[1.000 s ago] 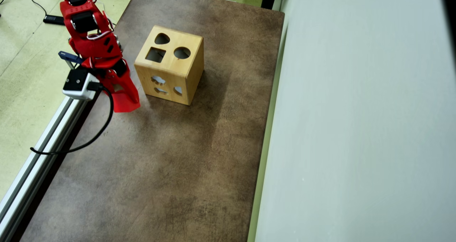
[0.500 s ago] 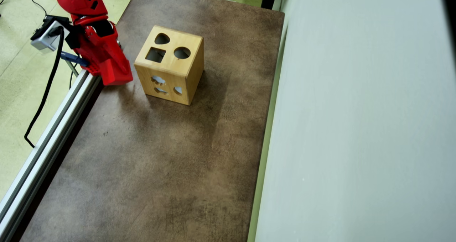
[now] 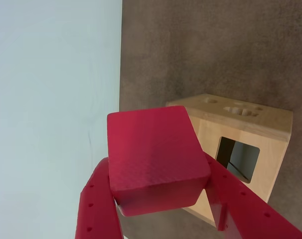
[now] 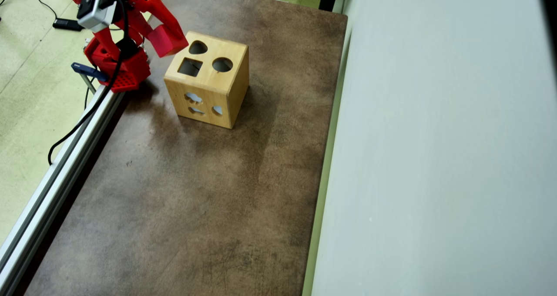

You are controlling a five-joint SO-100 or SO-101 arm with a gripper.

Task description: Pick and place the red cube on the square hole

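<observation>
My red gripper [image 3: 158, 172] is shut on the red cube [image 3: 151, 154], which sits between the two jaws and is held in the air. In the overhead view the gripper [image 4: 167, 38] holds the cube [image 4: 162, 40] just off the far left corner of the wooden shape-sorter box [image 4: 217, 87]. The box's top has a rounded triangle hole, a round hole and the square hole [image 4: 190, 66]. The cube is up and to the left of the square hole, not over it. In the wrist view the box [image 3: 270, 164] shows a square opening [image 3: 238, 159] to the right of the cube.
The box stands on a brown table [image 4: 196, 191]. A pale wall [image 4: 435, 156] runs along the table's right side in the overhead view. An aluminium rail [image 4: 56, 174] lines the left edge. The arm's red base [image 4: 122, 67] and cables are at the top left.
</observation>
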